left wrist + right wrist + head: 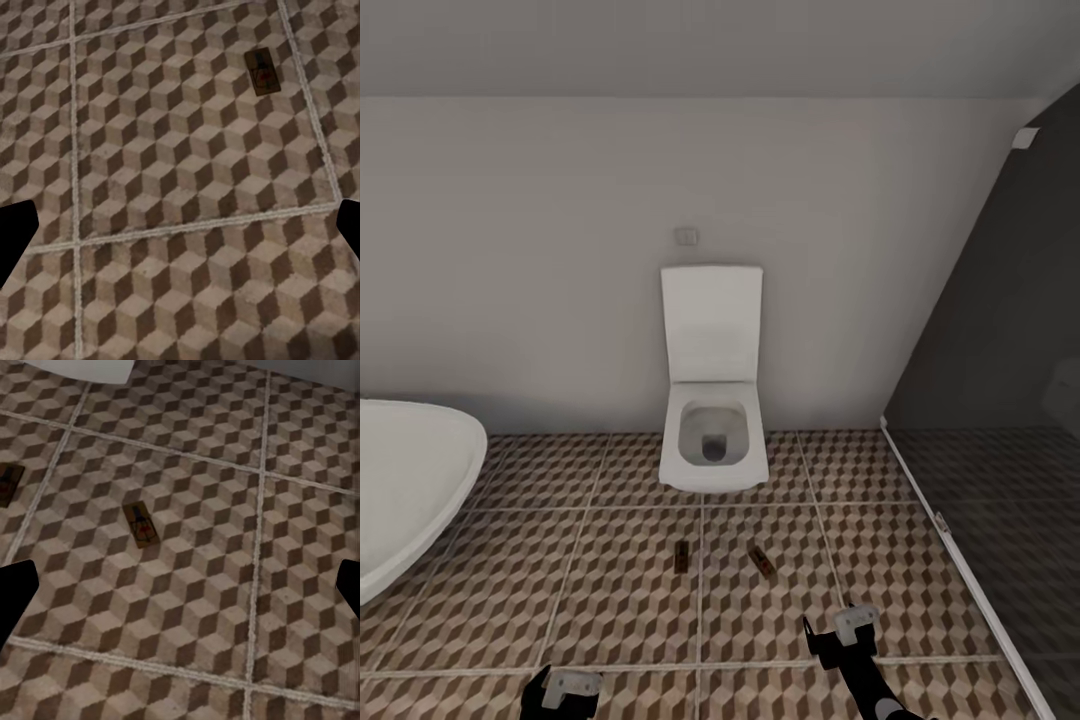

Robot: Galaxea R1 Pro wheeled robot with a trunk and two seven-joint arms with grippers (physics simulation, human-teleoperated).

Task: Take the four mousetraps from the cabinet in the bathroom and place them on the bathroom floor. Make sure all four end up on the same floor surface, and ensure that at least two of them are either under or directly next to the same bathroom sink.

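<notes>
Lying flat on the bathroom floor of brown, beige and white cube-printed tiles (610,590), two small tan wooden mousetraps are showing ahead of both pincers: the left mousetrap (681,557) and the right mousetrap (762,561) are sitting a little apart, with a pale grout line running between them, just in front of the white square wall-hung toilet (712,435) whose lid is standing raised against the pale wall. The right gripper (838,632), a black arm end with a light grey fingertip, is hanging low over the tiles, and the right mousetrap is resting just ahead of it and slightly toward the left pincer, not touching it. In the right wrist view the black fingers (16,598) are appearing only at the two far edges with bare tile between them, so this pincer is standing wide and holding nothing; the same trap (140,524) is lying beyond the fingertips, and a second one (9,484) is peeking in at the edge. The left gripper (565,690) is likewise spread wide and empty, its fingers (15,238) framing bare tile, with one mousetrap (262,72) well ahead of it. Beside the left pincer, on its outer side, the rounded white bathtub rim (410,480) is curving over the floor.
</notes>
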